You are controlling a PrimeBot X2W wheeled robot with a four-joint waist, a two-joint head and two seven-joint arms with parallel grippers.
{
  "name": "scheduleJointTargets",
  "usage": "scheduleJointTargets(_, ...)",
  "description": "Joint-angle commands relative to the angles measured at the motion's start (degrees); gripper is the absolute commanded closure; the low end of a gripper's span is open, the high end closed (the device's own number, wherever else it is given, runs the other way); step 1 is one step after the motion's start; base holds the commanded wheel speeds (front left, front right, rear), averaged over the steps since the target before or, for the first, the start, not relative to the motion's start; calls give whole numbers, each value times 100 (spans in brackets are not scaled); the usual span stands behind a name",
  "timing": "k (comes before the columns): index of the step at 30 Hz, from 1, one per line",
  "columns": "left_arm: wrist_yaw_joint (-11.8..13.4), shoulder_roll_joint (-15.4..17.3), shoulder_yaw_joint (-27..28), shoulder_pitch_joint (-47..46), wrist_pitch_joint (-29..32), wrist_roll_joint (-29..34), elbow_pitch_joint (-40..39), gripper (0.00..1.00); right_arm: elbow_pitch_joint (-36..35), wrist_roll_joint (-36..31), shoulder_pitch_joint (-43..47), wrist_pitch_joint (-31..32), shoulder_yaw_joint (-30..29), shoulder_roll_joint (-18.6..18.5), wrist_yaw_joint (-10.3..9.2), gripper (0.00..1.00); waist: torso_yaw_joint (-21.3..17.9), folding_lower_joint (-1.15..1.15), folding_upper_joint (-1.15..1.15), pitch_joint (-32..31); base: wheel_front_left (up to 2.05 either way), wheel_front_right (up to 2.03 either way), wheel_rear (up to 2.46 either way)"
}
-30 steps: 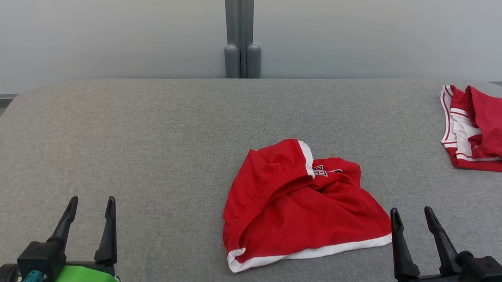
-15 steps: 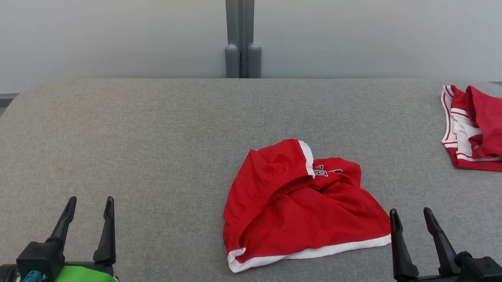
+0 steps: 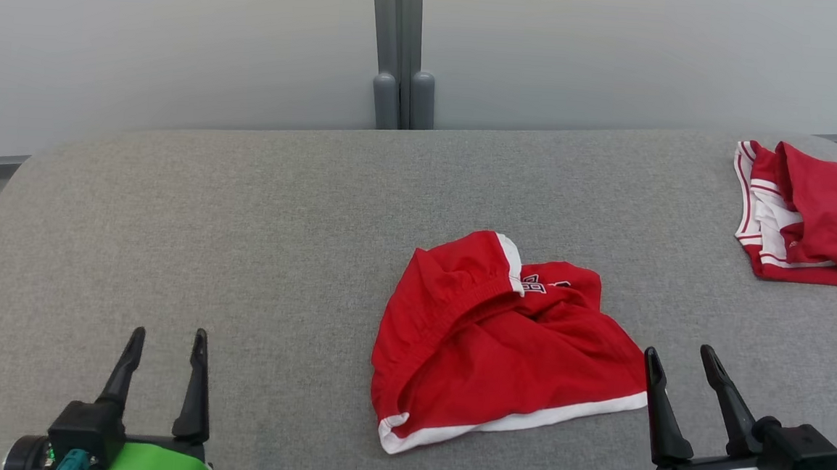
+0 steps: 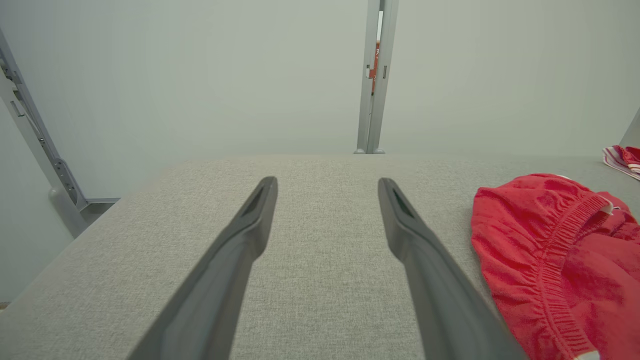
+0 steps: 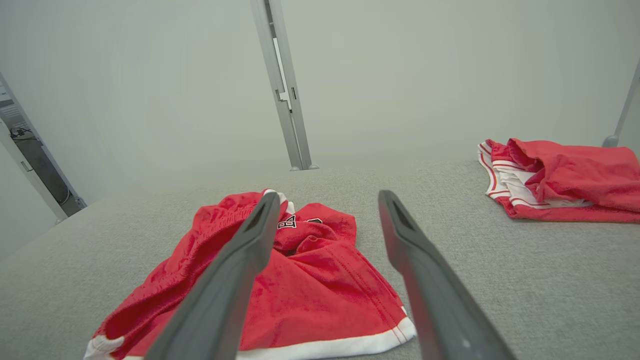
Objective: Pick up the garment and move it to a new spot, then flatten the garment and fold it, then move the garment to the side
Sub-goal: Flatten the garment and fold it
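One pair of red shorts (image 3: pixel 499 342), crumpled at centre of grey padded table (image 3: pixel 245 217); likely light, limp. Best hold: elastic waistband (image 3: pixel 458 306). Left gripper (image 3: pixel 169 332) and right gripper (image 3: pixel 677 349) both spread wide, empty.

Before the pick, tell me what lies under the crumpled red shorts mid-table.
The crumpled red shorts with white trim lie on the grey fabric-covered table. Anything beneath them is hidden by cloth.

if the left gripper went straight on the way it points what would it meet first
Nothing close: the left gripper points across bare table, shorts off to its right. Likely the wall beyond, depth unclear.
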Motion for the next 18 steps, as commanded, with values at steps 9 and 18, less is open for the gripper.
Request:
scheduleJointTargets(9,-18,160,-1487,-572,-1,31,250,0,540,-88,-565,-16,47,-325,-10,0,-66,0,0,161,0,0,0)
scheduleJointTargets(18,-18,262,-2929,-1154,-1,-216,766,0,1688,-133,-1285,-15,177,-484,-11,0,-206,0,0,549,0,0,0)
